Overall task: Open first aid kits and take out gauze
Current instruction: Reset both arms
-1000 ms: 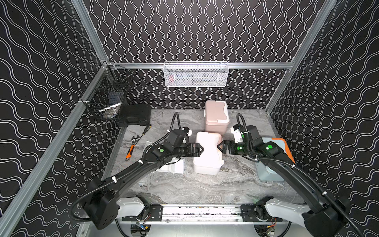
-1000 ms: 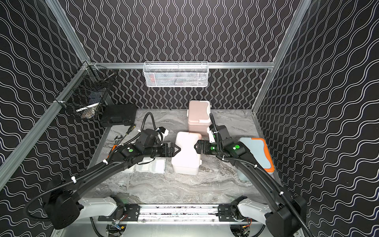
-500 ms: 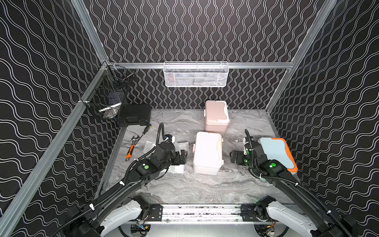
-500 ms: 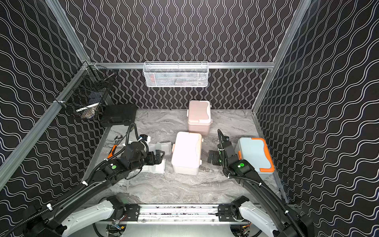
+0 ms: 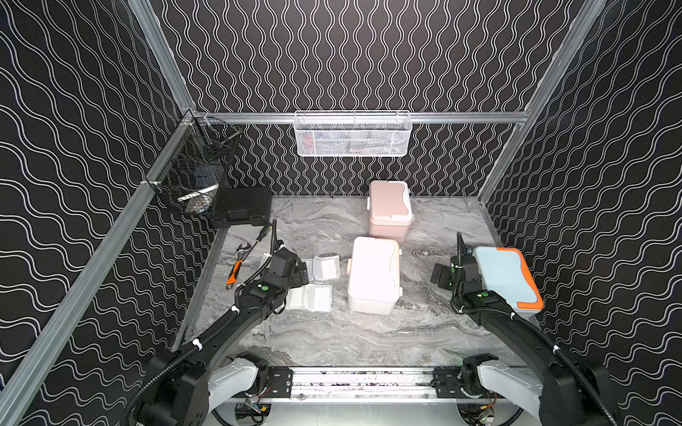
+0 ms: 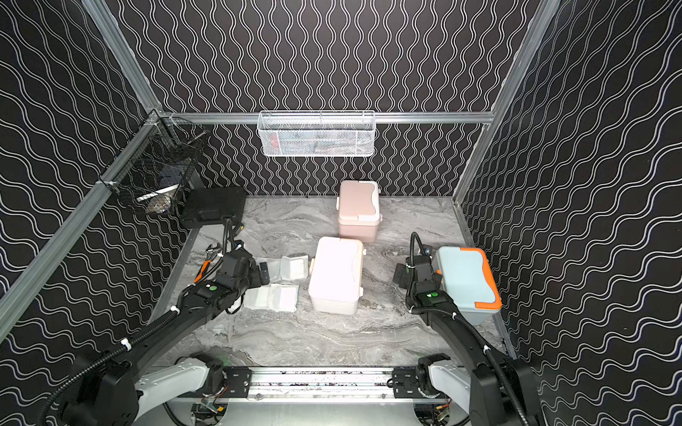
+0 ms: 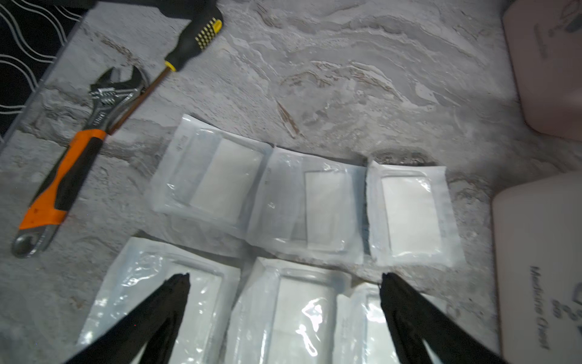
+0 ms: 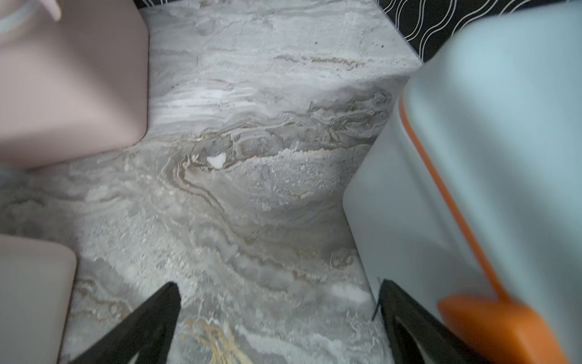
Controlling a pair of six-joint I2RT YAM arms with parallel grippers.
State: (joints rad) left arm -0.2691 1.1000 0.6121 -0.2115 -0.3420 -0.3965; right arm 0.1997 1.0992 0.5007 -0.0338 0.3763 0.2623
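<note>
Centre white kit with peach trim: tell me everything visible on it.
The white kit is a rounded plastic box with a white body, a peach-tinted lid and its handle folded flat. The lid looks shut. It stands upright on the table, nearer the robot than the pink kit. The gauze packets lie beside it, apart. "Medicine Chest" is printed on one wall.

L hand (image 7: 285,277) back over gauze (image 7: 409,214), R hand (image 8: 277,286) retracted

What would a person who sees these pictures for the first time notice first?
Three closed first aid kits stand out: the white kit in the middle, the pink kit behind it, the light blue kit at the right. Gauze packets lie left of the white kit, below the open left gripper.
</note>
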